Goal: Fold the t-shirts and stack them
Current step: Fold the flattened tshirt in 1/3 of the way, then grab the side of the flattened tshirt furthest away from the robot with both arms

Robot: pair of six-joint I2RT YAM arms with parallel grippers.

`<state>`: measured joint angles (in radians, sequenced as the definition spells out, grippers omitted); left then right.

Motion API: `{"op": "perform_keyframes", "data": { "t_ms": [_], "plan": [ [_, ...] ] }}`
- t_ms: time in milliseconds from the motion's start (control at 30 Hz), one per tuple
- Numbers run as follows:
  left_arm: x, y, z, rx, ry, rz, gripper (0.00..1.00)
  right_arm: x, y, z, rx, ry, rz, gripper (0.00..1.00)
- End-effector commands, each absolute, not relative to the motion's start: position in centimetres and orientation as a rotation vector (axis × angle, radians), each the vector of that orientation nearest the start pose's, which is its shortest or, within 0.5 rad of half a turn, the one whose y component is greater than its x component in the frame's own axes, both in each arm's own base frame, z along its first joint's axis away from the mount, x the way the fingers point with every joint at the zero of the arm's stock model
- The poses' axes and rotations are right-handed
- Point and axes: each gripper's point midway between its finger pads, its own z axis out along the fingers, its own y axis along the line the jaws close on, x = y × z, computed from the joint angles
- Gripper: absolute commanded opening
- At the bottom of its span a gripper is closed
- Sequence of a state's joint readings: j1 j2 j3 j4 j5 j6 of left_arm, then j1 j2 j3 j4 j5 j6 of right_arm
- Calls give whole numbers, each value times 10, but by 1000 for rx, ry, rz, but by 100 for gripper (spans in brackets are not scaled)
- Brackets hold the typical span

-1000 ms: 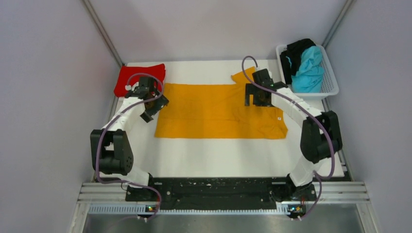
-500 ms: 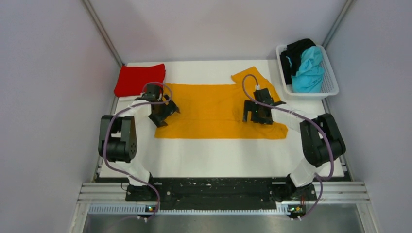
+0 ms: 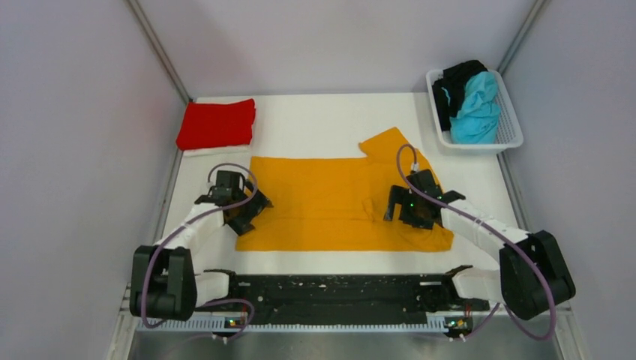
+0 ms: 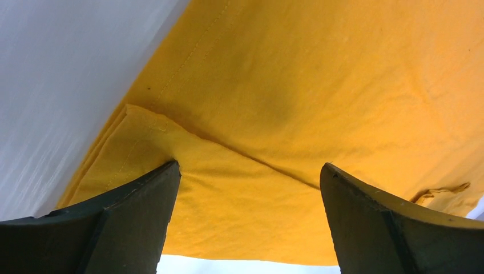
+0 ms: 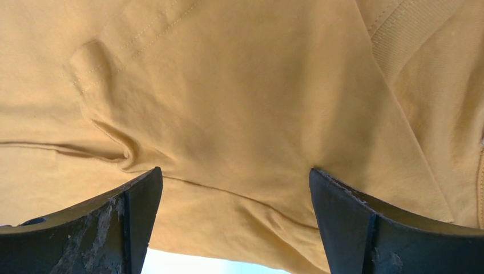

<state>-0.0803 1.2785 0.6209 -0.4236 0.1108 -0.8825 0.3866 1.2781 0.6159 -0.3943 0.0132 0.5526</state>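
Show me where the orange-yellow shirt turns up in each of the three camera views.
Top external: the orange-yellow shirt lies spread flat on the table's near half.
Left wrist: the orange-yellow shirt fills the middle and right of the picture.
Right wrist: the orange-yellow shirt fills nearly the whole picture.
Shared landmark: the white table, upper left in left wrist, a bottom sliver in right wrist.

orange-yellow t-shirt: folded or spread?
Partly folded: the orange-yellow cloth t-shirt lies flat as a long strip, layers doubled at its left end, one sleeve sticking out far right.
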Motion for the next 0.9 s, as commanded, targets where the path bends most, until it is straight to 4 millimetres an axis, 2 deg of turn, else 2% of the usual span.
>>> {"op": "perform_keyframes", "data": {
  "t_ms": [0,100,200,433,533,600,667,867],
  "plan": [
    [180,-55,4,-1223,2676,-223,99,162,112,16,301,2876,278,98],
    [170,-58,6,-1252,2659,-259,99,148,114,18,286,2895,276,98],
    [158,-60,6,-1278,2662,-274,99,148,110,16,276,2898,243,98],
    [140,-55,12,-1304,2647,-240,99,174,105,29,245,2811,167,99],
    [143,-52,20,-1282,2624,-228,99,181,108,38,224,2786,185,99],
    [159,-50,34,-1232,2579,-247,99,191,114,51,205,2748,226,99],
    [184,-46,59,-1171,2503,-260,99,207,119,71,183,2674,252,99],
    [271,-23,128,-1021,2252,-193,99,285,135,146,156,2340,288,99]
  ]
}}
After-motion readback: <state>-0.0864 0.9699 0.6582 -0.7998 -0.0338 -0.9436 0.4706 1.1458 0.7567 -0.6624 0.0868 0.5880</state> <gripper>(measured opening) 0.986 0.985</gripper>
